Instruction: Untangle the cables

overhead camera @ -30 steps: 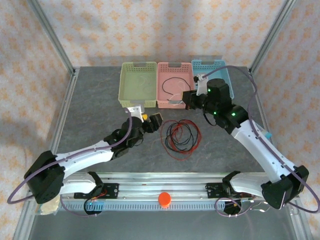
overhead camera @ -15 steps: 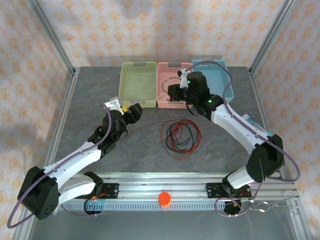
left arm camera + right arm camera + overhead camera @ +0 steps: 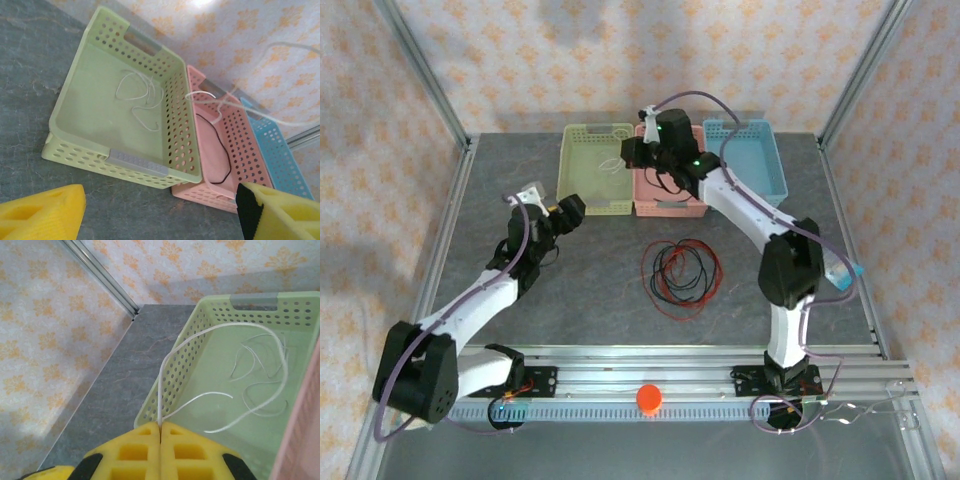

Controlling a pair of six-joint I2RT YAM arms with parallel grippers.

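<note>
Clamps right gripper [image 3: 160,427] shut on white cable [image 3: 159,395] above green basket [image 3: 595,131] by the table's far edge; holds left gripper [image 3: 157,215] agape near it, with red-black coils [image 3: 660,280] mid-table.

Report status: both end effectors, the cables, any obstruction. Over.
Right end effector shut on thin white cable, trailing into light green perforated plastic basket. Left end effector open, empty. Red and black wire coil loose on grey table. No obstruction seen.
</note>
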